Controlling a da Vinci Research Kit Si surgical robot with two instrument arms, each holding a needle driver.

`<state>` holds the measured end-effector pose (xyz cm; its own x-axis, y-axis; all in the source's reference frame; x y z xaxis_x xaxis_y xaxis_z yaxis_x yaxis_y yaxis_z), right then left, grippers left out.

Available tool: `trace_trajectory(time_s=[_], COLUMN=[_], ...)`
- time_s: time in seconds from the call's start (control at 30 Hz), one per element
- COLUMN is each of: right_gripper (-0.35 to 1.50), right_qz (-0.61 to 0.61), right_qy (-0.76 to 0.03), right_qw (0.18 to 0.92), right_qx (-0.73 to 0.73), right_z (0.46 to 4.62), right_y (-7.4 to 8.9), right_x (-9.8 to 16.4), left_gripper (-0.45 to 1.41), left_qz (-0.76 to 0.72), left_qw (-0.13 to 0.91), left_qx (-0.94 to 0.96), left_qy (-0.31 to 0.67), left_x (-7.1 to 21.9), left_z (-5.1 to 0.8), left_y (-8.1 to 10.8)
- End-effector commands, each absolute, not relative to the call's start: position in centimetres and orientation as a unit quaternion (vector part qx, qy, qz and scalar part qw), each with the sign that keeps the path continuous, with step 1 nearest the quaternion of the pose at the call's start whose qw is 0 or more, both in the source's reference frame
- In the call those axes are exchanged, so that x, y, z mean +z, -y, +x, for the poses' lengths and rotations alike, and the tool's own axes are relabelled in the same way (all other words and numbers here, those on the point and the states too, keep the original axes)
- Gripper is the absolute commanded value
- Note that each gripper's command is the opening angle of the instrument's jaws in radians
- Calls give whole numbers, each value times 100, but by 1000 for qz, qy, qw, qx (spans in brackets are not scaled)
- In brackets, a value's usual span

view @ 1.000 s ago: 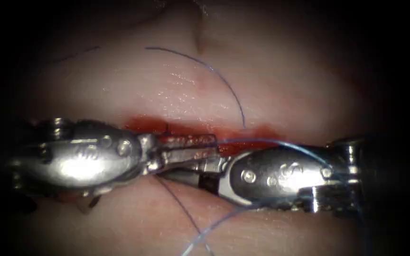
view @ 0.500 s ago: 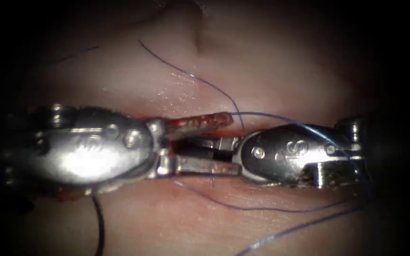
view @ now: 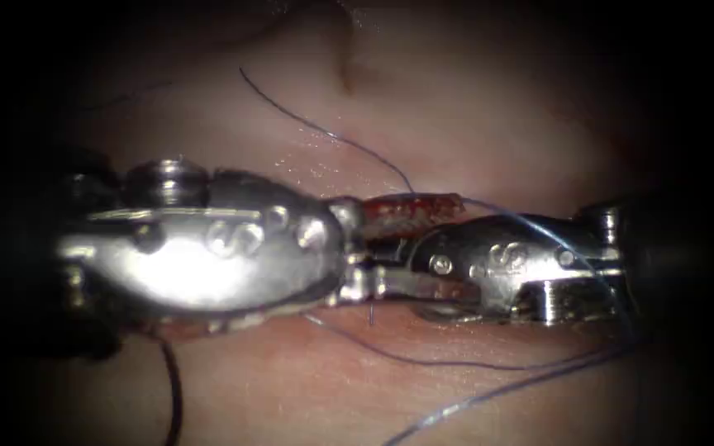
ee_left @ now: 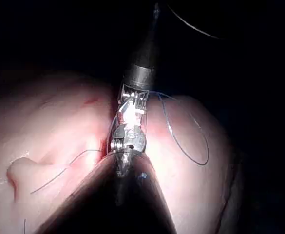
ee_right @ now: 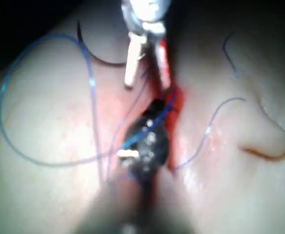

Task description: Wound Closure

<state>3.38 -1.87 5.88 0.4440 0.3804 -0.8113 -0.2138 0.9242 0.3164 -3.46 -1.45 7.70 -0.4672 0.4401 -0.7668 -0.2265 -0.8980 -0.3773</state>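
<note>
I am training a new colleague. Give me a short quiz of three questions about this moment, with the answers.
1. True or false: the left tool is shut on the needle.
2. Over what does the thread drape? A) the right tool B) the left tool's shaft C) nothing
3. Fill in: red fluid coats one jaw of the ____ tool.

Key: 1 false: its jaws are open and hold nothing. What looks like the dark curved needle lies on the tissue below that tool in the endoscope view; whether it enters the tissue is unclear, as is what the right tool holds. 2 A. 3 left.
</note>
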Motion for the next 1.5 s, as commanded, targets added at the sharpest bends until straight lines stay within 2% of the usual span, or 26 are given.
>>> trace_trajectory(time_s=[0.03, 0.33, 0.63, 0.83, 1.5], right_gripper=[-35, -35, -35, -35, -35], right_qz=[85, 86, 86, 86, 89], right_qy=[-498, -495, -495, -495, -496], right_qw=[845, 845, 845, 846, 844], right_qx=[176, 180, 180, 180, 181], right_z=[344, 346, 346, 346, 349], right_y=[194, 194, 194, 194, 196], right_x=[593, 598, 599, 599, 599], left_gripper=[41, 37, 37, 37, 29], left_qz=[-477, -449, -427, -351, -342], left_qw=[189, 74, 22, -35, -66], left_qx=[852, 890, 904, 933, 935], left_qy=[108, 31, -21, -70, -74], left_x=[775, 763, 751, 757, 778], left_z=[-356, -386, -403, -413, -428], left_y=[151, 158, 160, 166, 177])
